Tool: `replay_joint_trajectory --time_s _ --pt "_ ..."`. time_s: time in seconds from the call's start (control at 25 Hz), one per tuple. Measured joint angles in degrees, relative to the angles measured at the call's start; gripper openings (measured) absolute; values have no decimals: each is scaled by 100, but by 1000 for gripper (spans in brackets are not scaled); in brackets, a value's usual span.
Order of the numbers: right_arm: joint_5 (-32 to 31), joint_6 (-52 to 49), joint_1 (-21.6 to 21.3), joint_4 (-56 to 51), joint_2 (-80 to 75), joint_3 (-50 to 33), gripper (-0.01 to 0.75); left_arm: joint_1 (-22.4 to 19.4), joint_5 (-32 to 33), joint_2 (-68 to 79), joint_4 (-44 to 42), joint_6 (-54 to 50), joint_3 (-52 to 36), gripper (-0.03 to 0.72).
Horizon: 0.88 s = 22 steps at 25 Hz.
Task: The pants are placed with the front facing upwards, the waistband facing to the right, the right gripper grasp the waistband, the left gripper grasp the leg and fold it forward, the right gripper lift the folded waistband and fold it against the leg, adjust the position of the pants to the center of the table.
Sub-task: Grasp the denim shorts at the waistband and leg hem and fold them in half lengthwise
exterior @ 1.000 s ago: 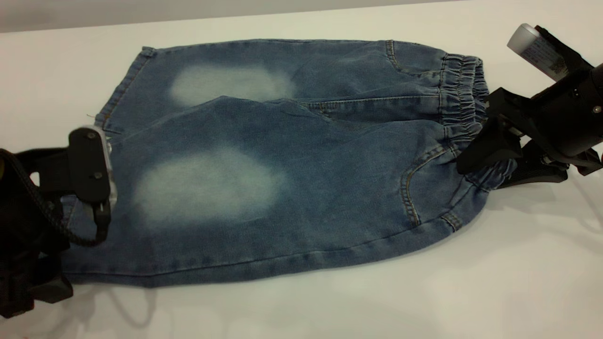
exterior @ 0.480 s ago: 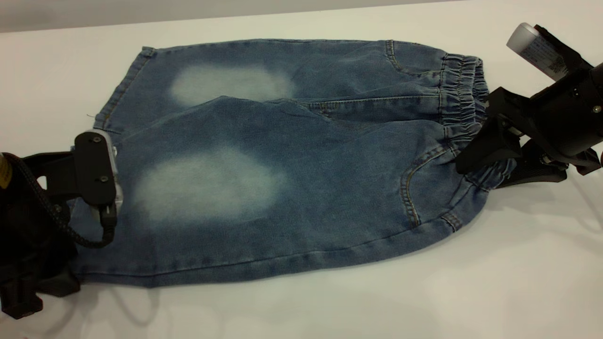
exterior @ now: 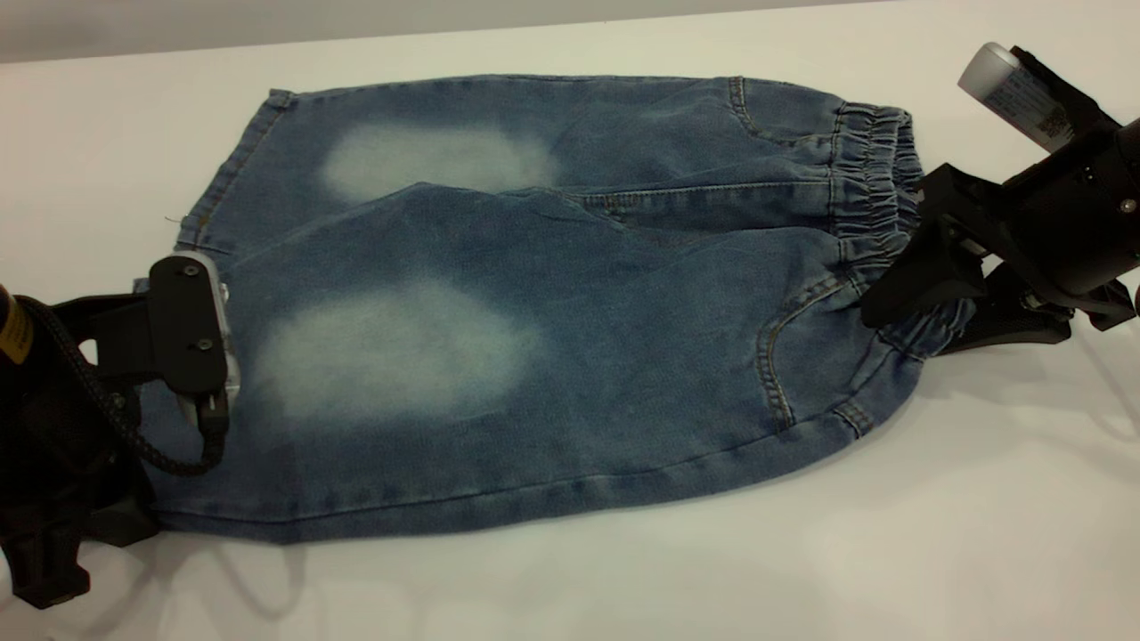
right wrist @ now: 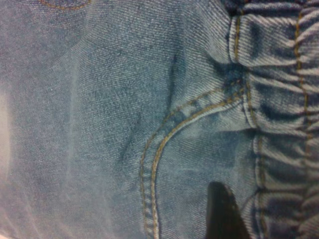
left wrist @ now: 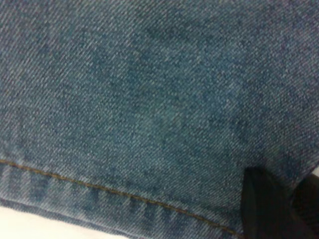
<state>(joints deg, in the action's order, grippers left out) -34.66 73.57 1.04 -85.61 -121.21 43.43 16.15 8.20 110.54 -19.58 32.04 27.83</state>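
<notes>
The left gripper (exterior: 191, 334) sits over the hem of the near leg; whether its jaws are clenched, I cannot tell. The pants (exterior: 552, 303) lie flat on the tabletop (exterior: 891, 534), waistband rightward. The right gripper (exterior: 926, 294) grasps the waistband, jaws clenched on it.

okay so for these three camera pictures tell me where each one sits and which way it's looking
Exterior view: outside the rig, above the table, facing the pants; shows the left gripper at the leg hem, the right gripper at the waistband.
Left wrist view: on the left arm, close on hem denim; one dark fingertip shows.
Right wrist view: on the right arm, close on pocket seam and waistband; one fingertip shows.
All share the pants.
</notes>
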Motion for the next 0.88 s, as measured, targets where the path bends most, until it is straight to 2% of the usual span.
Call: replay_joint_trajectory --time_s 0.56,0.88 --pt "0 21 0 0 0 0 335 -6 2 17 -69 -248 0 141" --pt "0 40 0 6 0 0 335 -6 566 -135 -340 -249 -8 340"
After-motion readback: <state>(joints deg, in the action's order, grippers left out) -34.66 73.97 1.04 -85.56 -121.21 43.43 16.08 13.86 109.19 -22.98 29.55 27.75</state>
